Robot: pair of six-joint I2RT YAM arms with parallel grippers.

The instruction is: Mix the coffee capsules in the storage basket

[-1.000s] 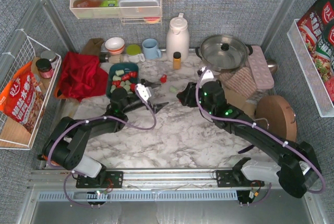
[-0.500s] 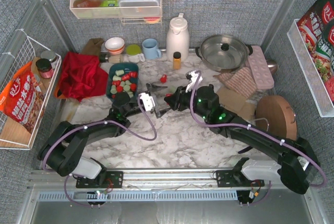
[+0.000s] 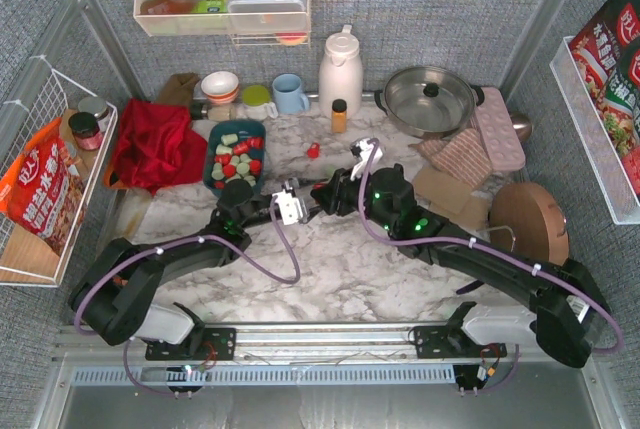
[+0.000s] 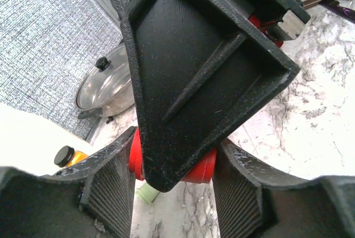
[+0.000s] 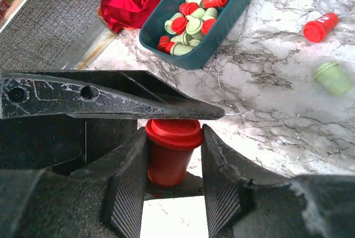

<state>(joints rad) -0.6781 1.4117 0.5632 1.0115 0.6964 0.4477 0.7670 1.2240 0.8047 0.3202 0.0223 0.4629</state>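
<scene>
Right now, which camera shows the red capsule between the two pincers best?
Right wrist: the red capsule stands plainly between the fingers of the right pincer, lid and body visible. Left wrist shows only red slivers behind that pincer's finger. Top view hides it where the left pincer meets the right.

Left arm [image 3: 170,259] stretched from lower left toward frame centre, right arm [image 3: 480,249] from lower right, grippers met tip to tip, right gripper [image 5: 174,135] clamped on a red capsule [image 5: 173,160], left gripper [image 4: 173,155] pressed against the same capsule's sides.
</scene>
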